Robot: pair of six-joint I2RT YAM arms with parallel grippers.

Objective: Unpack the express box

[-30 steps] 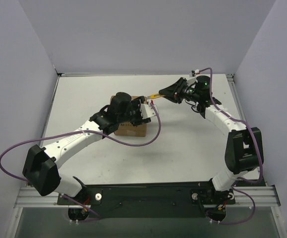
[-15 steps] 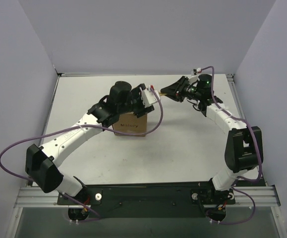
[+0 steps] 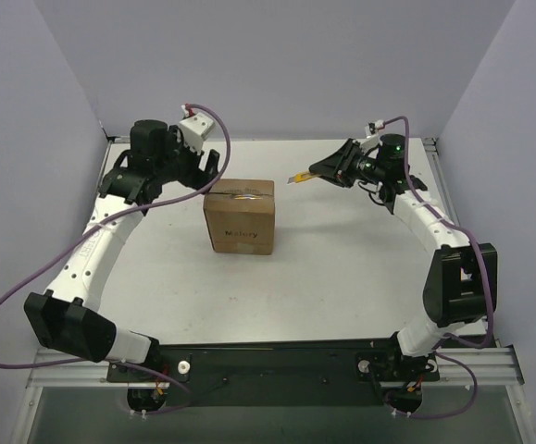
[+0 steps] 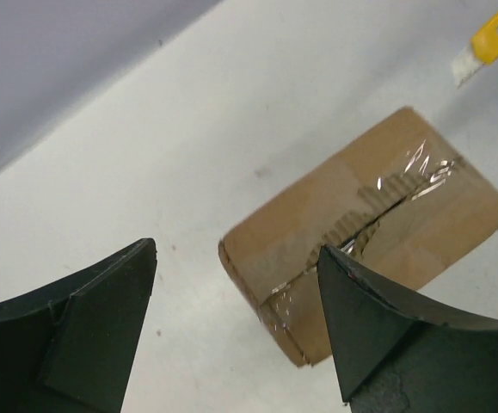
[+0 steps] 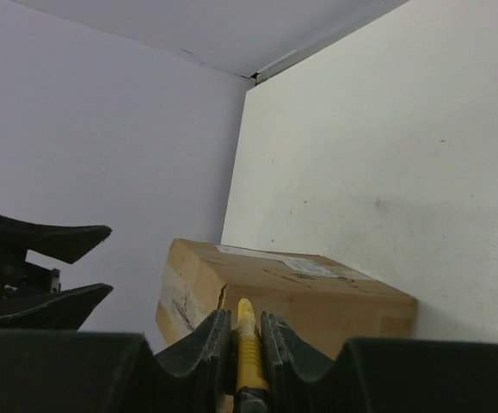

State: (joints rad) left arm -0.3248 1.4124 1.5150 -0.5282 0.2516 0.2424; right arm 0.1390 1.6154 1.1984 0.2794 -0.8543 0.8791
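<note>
The express box [image 3: 240, 217], a brown carton with dark print on its front, stands mid-table with its flaps down. In the left wrist view the express box [image 4: 378, 228] shows a ragged slit along its taped top seam. My left gripper [image 3: 199, 167] hovers open behind and left of the box, touching nothing; its fingers [image 4: 102, 318] stand wide apart. My right gripper [image 3: 328, 170] is to the box's right, shut on a yellow utility knife [image 3: 298, 178] that points at the box. In the right wrist view the knife [image 5: 247, 340] sits between the jaws with the box [image 5: 292, 297] beyond it.
Grey walls close the table [image 3: 342, 268] at the back and both sides. The yellow knife tip [image 4: 489, 39] shows at the top right corner of the left wrist view. The left gripper's fingers [image 5: 42, 237] appear at the left of the right wrist view.
My left arm has lifted off the box and swung back-left, its jaws opening wider. The right gripper with the knife has drawn slightly away to the right.
</note>
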